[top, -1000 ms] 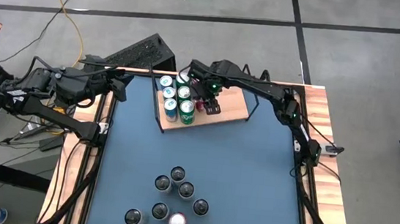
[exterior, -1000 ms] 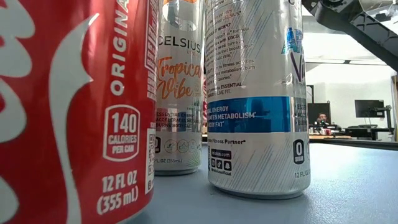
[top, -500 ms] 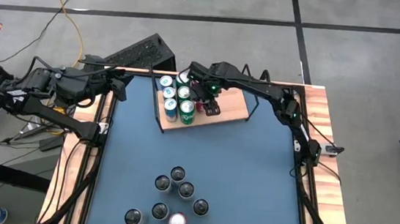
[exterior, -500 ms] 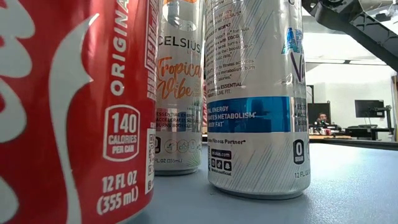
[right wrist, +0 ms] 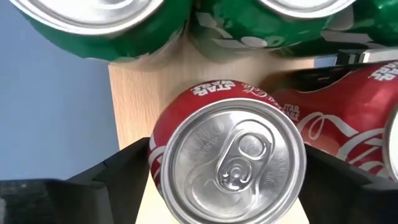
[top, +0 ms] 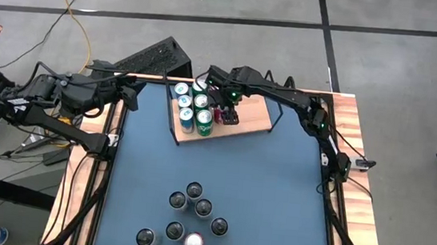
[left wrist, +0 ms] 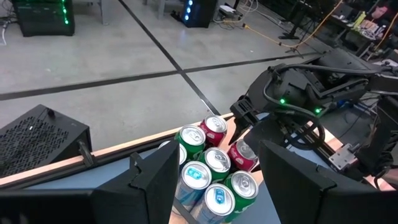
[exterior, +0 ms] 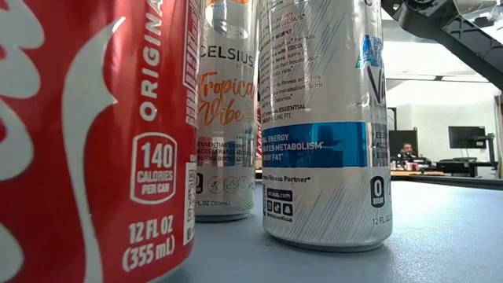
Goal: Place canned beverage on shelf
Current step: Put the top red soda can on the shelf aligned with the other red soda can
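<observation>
On shelf (top: 247,113), right gripper (top: 221,113) has widened, fingers now apart around red can (right wrist: 227,158); left gripper (top: 130,91) unchanged, half-open.

Overhead looks straight down; low camera hugs the near cans (exterior: 94,141); both wrist cameras share the shelf (top: 255,120).

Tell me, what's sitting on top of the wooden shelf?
The shelf holds green cans and red cans. The right tool covers part of the red ones, so counting them isn't possible.
</observation>
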Available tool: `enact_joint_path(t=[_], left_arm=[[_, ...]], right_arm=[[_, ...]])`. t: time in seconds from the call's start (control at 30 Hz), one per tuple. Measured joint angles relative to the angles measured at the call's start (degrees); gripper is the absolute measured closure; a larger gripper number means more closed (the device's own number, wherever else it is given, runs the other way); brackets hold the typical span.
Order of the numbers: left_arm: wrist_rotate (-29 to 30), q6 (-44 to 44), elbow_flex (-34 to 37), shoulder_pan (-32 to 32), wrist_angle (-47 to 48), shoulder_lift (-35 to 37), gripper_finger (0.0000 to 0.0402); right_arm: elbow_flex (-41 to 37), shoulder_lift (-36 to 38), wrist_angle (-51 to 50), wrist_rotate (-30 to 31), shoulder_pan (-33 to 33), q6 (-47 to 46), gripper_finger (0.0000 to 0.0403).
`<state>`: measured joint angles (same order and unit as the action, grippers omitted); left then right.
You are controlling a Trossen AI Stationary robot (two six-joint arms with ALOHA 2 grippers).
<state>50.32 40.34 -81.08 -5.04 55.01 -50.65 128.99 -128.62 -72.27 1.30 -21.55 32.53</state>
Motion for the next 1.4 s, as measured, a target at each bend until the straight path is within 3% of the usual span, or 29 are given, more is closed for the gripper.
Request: enact_joint_path(t=[0.33, 0.7, 0.9, 1.17, 1.4], left_arm=[[-0.4, -0.2, 0.0, 0.0, 0.1, 0.0, 0.0196], [-0.5, -0.1, 0.0, 0.0, 0.8, 0.0, 0.0196], [-0.5, 0.0, 0.0, 0.0, 0.8, 0.0, 0.0196], [-0.5, 0.0, 0.0, 0.0, 0.9, 0.0, 0.0196], [-0.1, 0.0, 0.0, 0.0, 1.4, 0.0, 0.0196]], right_arm=[[0.0, 0.9, -2.4, 0.0, -0.3, -0.6, 0.0043], [0.1, 9.1, -9.9, -0.5, -1.8, -6.3, 0.0057], [0.1, 11.5, -11.5, -6.9, -0.2, -8.6, 0.0161], [-4.3, 10.9, -9.3, -9.2, 4.7, -8.7, 0.0382], [-13.9, 10.9, -3.9, -8.8, 4.5, -8.4, 0.0398]])
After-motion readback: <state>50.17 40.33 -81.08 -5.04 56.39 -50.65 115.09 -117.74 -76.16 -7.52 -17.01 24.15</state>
